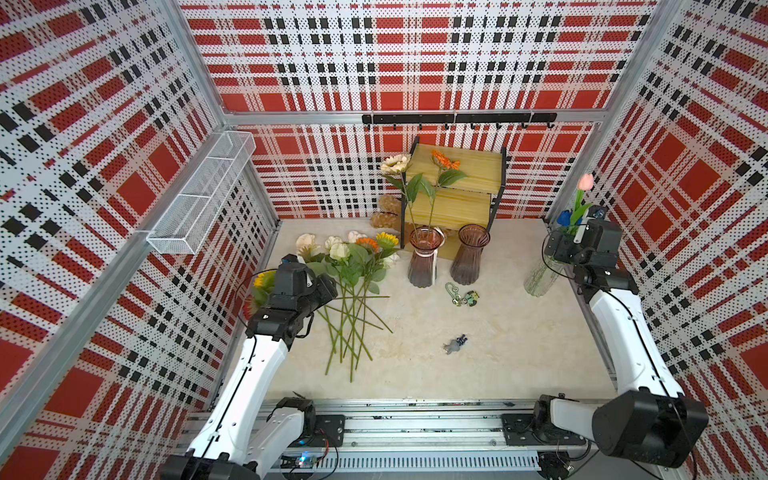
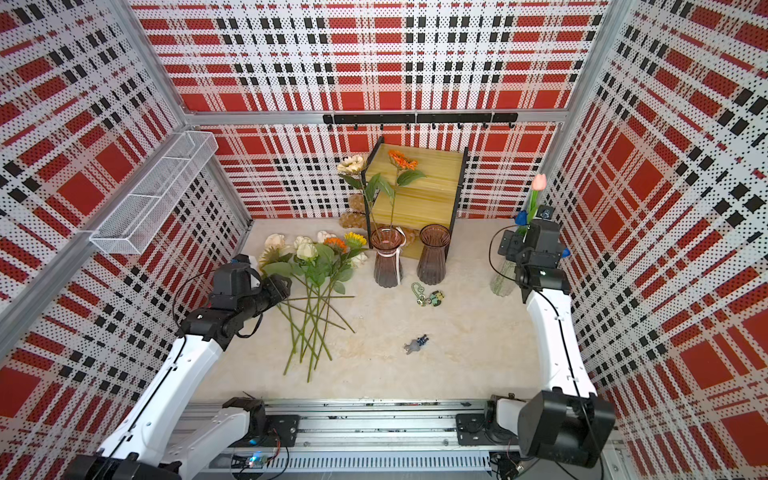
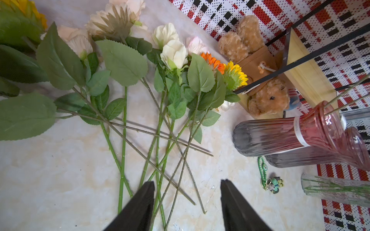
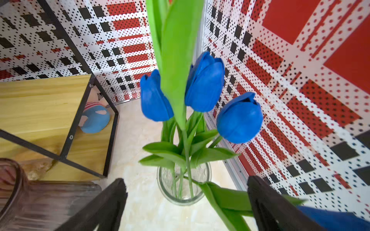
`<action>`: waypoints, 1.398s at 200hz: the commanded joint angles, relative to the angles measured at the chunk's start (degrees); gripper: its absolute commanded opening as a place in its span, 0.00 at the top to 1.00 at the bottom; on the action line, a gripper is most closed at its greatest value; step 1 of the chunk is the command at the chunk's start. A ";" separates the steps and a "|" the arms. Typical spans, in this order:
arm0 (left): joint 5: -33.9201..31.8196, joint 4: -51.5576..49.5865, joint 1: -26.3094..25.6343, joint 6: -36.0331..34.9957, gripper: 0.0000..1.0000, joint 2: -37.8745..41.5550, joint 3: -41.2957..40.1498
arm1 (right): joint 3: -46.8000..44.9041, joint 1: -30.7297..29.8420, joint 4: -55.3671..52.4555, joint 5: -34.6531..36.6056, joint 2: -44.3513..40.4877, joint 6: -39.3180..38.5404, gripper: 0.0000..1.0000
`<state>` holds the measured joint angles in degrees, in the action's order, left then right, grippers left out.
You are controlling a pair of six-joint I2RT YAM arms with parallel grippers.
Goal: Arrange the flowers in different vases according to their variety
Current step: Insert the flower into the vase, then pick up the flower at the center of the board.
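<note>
Left side: a white wire basket (image 1: 199, 195) is hanging on the left wall. The left gripper (image 3: 187, 181) is hovering well above the table (image 1: 498, 353), its jaws standing partly apart and clamping nothing. Green stems (image 3: 158, 160) are running across the tabletop beneath the gap. A loose pile of flowers (image 1: 349, 266) is lying flat beside that arm: cream roses (image 1: 338, 251), an orange sunflower (image 1: 368, 244) and a yellow sunflower (image 1: 386, 239), heads pointing toward the back wall, stems crossing.

Centre: the pinkish vase (image 1: 424, 262) is standing upright before the wooden shelf (image 1: 457, 174), holding a cream sunflower (image 1: 395, 164) and a tall orange sunflower (image 1: 444, 158). The brownish-purple vase (image 1: 469, 259) is standing just beside it. A teddy bear (image 3: 268, 98) is lying at the shelf's foot. A green keychain (image 1: 461, 295) and a small grey figure (image 1: 455, 345) are lying in front of the vases.

Right side: the clear glass vase (image 1: 540, 278) is standing near the right wall, holding blue tulips (image 4: 204, 84) and a pink tulip (image 1: 585, 182). The right gripper (image 4: 186, 179) is hanging directly above it, jaws spread wide, gripping nothing.
</note>
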<state>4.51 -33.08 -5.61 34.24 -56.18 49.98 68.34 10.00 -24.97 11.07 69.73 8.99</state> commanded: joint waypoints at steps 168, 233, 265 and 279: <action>1.54 -2.79 2.95 0.45 0.42 -0.72 0.03 | 8.37 -6.44 -8.21 -19.77 -8.67 7.35 0.00; 1.91 -3.93 6.86 2.00 0.43 -6.01 -1.31 | 6.85 -32.80 -4.51 -7.41 -0.93 8.96 0.00; 3.22 -0.65 7.85 3.55 0.49 -10.55 -1.86 | 6.46 -38.49 -2.05 -8.43 3.80 10.40 0.00; 2.83 0.81 8.45 3.64 0.52 -13.16 -2.78 | 6.72 -39.12 -1.09 -9.55 4.91 10.69 0.01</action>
<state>6.87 -35.42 1.76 37.12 -65.98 48.86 74.91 -27.99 -29.41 1.48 73.34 18.11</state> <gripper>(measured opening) 0.500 0.993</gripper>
